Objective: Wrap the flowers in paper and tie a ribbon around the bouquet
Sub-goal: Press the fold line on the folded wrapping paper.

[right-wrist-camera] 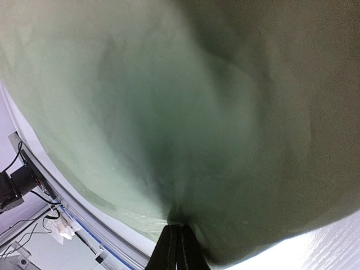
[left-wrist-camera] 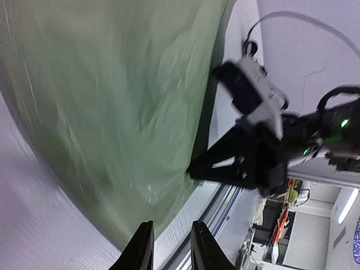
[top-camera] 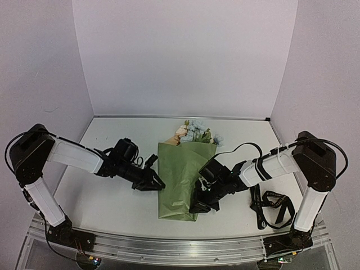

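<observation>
Top external view gives me the worktop (top-camera: 101, 197) with the olive paper (top-camera: 180, 174) wrapped around the bouquet, the flowers (top-camera: 194, 132) poking out of its far end. The black ribbon (top-camera: 270, 205) lies loose to the right, apart from the paper. My right gripper (right-wrist-camera: 179, 247) is closed tight, pinching the paper's near right edge. My left gripper (left-wrist-camera: 171, 247) sits at the paper's left edge, fingers slightly parted, holding nothing.

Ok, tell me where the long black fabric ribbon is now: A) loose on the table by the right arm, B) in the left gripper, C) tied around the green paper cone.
A: the black ribbon lies in loose loops on the white table beside the right arm.
</observation>
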Tool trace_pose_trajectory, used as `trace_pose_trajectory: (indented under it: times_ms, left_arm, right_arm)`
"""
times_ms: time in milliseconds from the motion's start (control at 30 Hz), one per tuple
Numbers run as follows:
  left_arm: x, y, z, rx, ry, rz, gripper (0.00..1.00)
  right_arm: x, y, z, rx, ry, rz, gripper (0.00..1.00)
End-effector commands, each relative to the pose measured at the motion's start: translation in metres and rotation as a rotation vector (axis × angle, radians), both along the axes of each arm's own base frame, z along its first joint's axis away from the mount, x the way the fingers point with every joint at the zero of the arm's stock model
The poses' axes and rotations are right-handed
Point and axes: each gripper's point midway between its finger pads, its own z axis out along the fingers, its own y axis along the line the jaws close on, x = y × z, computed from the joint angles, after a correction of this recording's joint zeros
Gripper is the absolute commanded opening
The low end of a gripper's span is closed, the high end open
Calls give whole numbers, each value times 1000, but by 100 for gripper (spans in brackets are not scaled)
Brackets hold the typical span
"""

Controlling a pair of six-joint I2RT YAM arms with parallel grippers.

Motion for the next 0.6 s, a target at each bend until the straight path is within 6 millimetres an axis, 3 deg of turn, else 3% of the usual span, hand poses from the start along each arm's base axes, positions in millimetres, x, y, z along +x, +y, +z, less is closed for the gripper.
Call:
trace_pose_trajectory:
  times_ms: [0,200,567]
  left_arm:
    - [-29,-15,15,-100,13,-32,24]
    - [-54,-22,-9,-92,79,-63,24]
    - [-56,-11,-61,32,156,2,24]
  right_arm:
    - [-11,-28,-35,-140,45,-25,2]
    - [-13,-32,-40,-156,49,-32,1]
    - [-15,-36,-43,-165,52,-32,1]
